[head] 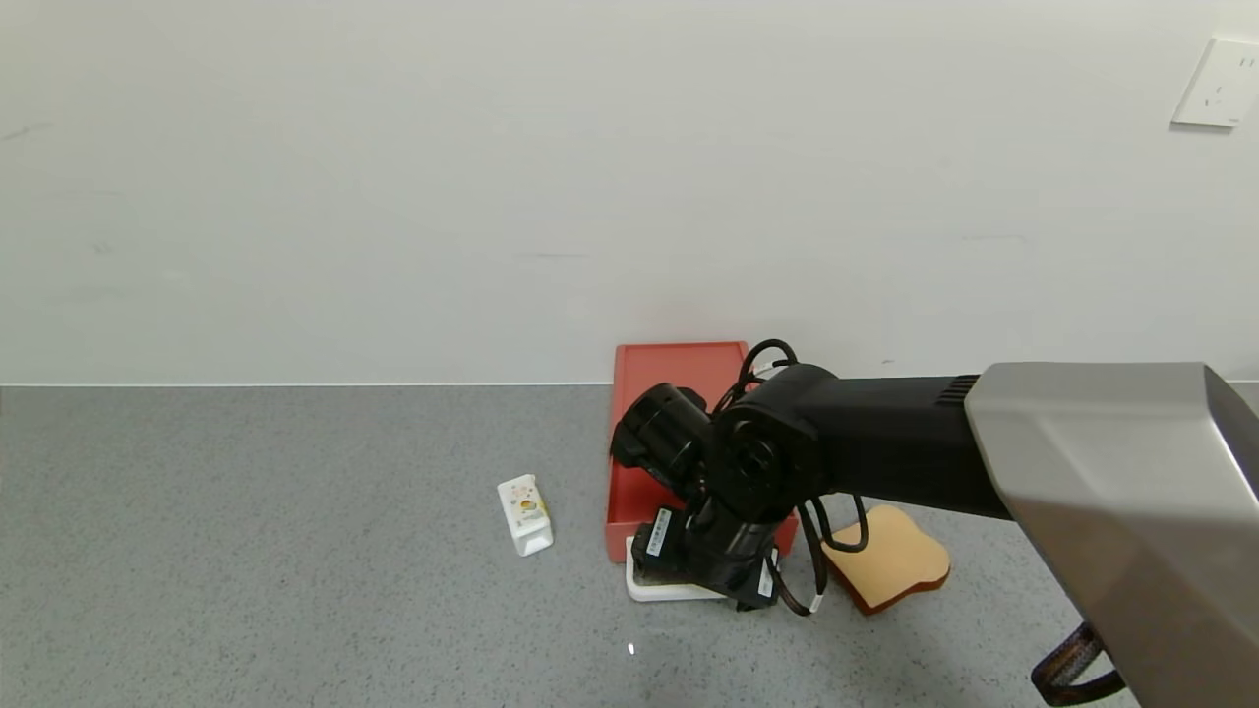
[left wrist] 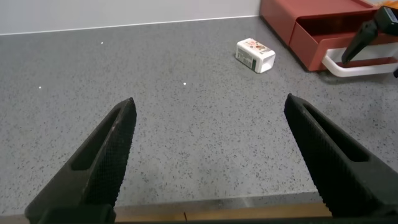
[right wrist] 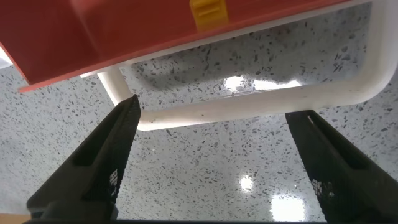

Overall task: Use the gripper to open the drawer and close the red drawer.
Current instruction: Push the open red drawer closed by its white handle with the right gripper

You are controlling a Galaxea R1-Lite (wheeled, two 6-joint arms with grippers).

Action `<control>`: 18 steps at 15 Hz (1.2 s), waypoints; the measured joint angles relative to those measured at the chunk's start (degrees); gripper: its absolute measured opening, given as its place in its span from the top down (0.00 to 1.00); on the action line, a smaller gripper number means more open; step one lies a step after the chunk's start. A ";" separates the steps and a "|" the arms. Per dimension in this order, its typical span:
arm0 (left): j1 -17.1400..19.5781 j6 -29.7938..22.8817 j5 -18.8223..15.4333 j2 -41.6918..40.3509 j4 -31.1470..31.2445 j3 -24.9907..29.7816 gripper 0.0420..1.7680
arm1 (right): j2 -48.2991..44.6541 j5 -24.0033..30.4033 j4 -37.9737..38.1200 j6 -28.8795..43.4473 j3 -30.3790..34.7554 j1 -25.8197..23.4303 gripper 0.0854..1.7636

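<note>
Right hand [right wrist: 211,158] is hovering wide open over the white handle [right wrist: 261,102] of the red drawer [head: 679,413], which is sitting against the wall, tray partly out. Straddle the bar squarely, close, move straight along the slide. Left hand [left wrist: 211,155] is idling open, well apart.

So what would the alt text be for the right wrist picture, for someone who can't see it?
The right gripper, open, hovers over the white loop handle of the red drawer, above a speckled grey counter.
</note>
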 joint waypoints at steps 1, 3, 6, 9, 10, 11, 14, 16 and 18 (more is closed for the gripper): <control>0.00 0.00 0.02 0.00 -0.02 -0.05 0.03 | 0.06 0.02 -0.13 -0.34 -0.11 -0.02 0.03; 0.00 -0.01 0.00 0.00 0.00 -0.07 0.03 | 0.16 0.02 -0.52 -0.61 -0.28 -0.12 0.03; 0.00 -0.01 0.00 0.00 -0.02 -0.05 0.03 | 0.41 0.02 -0.69 -0.80 -0.41 -0.39 0.03; 0.00 0.00 0.02 0.00 -0.02 -0.05 0.03 | 0.50 0.02 -2.38 -2.24 -0.45 -0.78 0.03; 0.00 -0.01 0.00 0.00 -0.02 -0.05 0.03 | 0.50 0.00 -3.23 -2.38 -0.45 -0.89 0.03; 0.00 -0.01 0.02 0.00 -0.02 -0.02 0.03 | 0.55 0.00 -3.50 -2.95 -0.45 -1.00 0.03; 0.00 0.00 0.00 0.00 0.00 0.00 0.03 | 0.85 0.05 -4.19 -4.36 -0.45 -1.55 0.03; 0.00 0.00 0.02 0.00 0.00 0.00 0.03 | 1.07 0.05 -4.89 -5.13 -0.45 -2.13 0.03; 0.00 0.00 0.00 0.00 0.00 -0.02 0.03 | 1.18 0.02 -5.52 -5.94 -0.45 -2.45 0.03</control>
